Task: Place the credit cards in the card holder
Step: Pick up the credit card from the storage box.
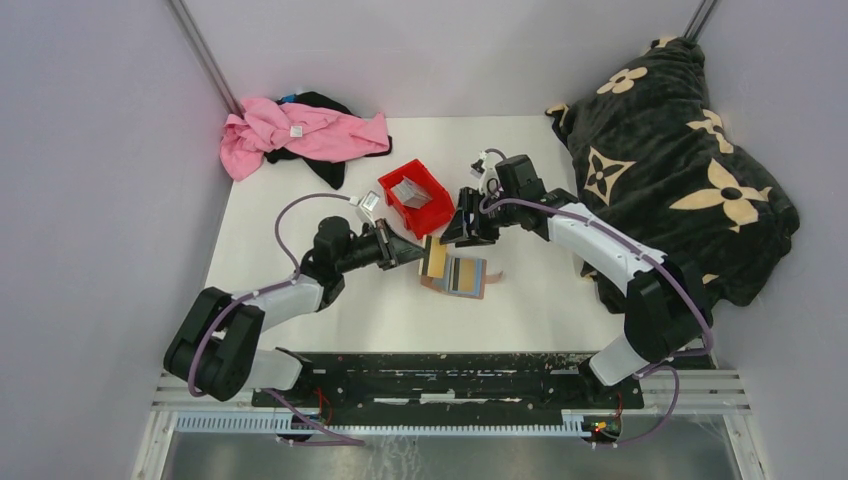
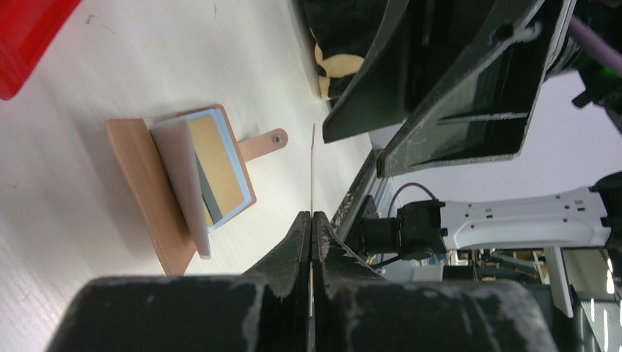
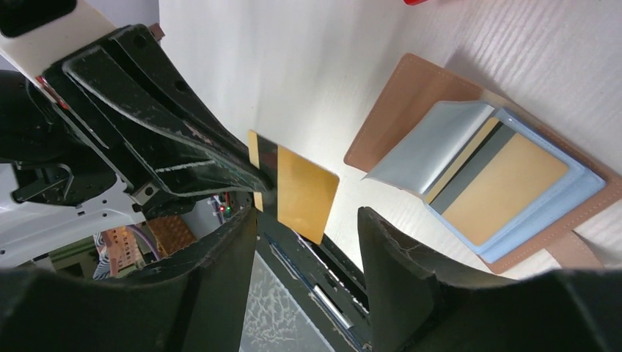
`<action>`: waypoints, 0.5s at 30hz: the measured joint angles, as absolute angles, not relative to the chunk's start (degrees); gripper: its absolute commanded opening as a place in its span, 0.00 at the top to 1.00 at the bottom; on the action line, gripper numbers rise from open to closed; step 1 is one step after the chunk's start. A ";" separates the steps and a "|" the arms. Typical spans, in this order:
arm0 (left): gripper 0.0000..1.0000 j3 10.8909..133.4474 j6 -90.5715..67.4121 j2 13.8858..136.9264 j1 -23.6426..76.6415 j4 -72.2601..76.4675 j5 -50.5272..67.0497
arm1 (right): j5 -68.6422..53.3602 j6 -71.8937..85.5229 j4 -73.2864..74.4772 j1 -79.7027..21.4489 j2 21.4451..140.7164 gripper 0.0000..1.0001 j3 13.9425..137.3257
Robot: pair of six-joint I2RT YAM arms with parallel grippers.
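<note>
Gold card [image 3: 302, 192] is being clamped in the left gripper [image 2: 312, 218], jaws pressed together; the right gripper [image 3: 306, 227] is being held apart, empty.

The left arm [image 1: 285, 298] and right arm [image 1: 600, 245] are built from white link shells between black joint housings. A purple cable [image 1: 281, 225] runs along the left arm, and a second purple cable [image 1: 545, 205] runs along the right arm. Both bases sit on a black rail [image 1: 430, 362] at the bottom of the top view. The left gripper [image 2: 312, 216] and right gripper [image 3: 306, 218] have black fingers [image 3: 411, 279] with scuffed, grainy surfaces.
</note>
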State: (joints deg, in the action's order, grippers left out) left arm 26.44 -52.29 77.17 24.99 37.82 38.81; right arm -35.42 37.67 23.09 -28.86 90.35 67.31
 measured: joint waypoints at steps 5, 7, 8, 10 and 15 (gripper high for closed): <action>0.97 26.35 -54.19 76.55 24.99 37.91 35.24 | -34.35 38.81 20.58 -28.86 88.49 0.41 64.20; 0.97 26.30 -55.09 76.53 25.15 38.04 34.35 | -34.17 39.33 19.53 -28.86 88.33 0.41 63.16; 0.97 26.22 -55.48 76.53 25.19 38.20 34.17 | -34.06 39.70 18.94 -28.86 88.27 0.41 62.57; 0.97 26.00 -56.53 76.60 25.28 39.11 33.89 | -33.98 40.38 17.85 -28.86 88.18 0.42 61.41; 0.97 25.52 -59.24 77.93 25.71 42.44 33.47 | -34.09 42.54 14.57 -28.86 88.18 0.44 59.59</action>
